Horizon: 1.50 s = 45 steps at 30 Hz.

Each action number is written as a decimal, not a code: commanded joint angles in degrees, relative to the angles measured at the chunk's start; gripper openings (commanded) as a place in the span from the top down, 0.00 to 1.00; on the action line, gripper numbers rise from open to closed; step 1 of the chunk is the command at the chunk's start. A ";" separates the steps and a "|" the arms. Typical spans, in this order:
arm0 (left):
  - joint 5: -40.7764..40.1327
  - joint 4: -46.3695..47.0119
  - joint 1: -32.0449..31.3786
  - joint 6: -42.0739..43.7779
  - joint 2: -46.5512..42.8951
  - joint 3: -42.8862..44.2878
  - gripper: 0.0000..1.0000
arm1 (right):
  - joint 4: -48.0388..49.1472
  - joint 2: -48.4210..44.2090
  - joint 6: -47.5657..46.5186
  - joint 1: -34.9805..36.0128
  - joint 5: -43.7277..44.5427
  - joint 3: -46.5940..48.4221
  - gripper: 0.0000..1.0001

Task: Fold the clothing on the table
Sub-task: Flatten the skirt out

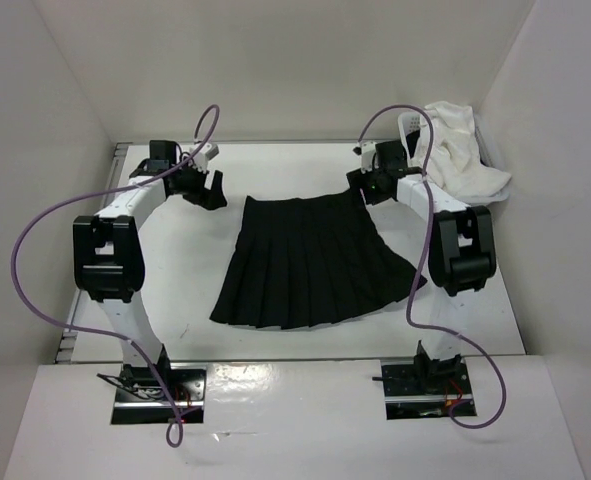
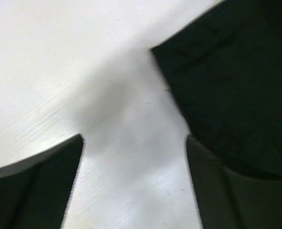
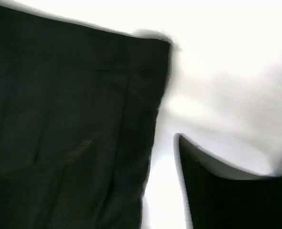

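A white garment (image 1: 462, 150) is heaped in the far right corner of the table (image 1: 275, 165); a white basket holds it. The black skirt (image 1: 310, 262) lies flat mid-table, narrow waist far, wide hem toward the arm bases. The left gripper (image 2: 133, 143) hangs open over bare table just left of the waist's left corner, not touching it, while the right gripper (image 1: 368, 188) sits at the waist's right corner, jaws apart, one finger (image 3: 226, 200) clear of the fabric edge, the other lost against the black.
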 commanded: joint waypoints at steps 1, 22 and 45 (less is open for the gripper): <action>-3.30 3.98 0.80 -1.44 1.24 4.26 0.02 | 6.24 2.08 5.25 -0.99 14.16 6.39 0.23; -3.76 -4.90 0.01 -14.10 -30.04 -9.52 0.00 | -5.62 -10.48 5.45 7.53 9.64 2.53 0.01; -5.87 -17.21 0.54 -7.95 -38.92 -18.32 0.00 | -36.79 -20.24 -11.25 12.89 12.02 -3.36 0.01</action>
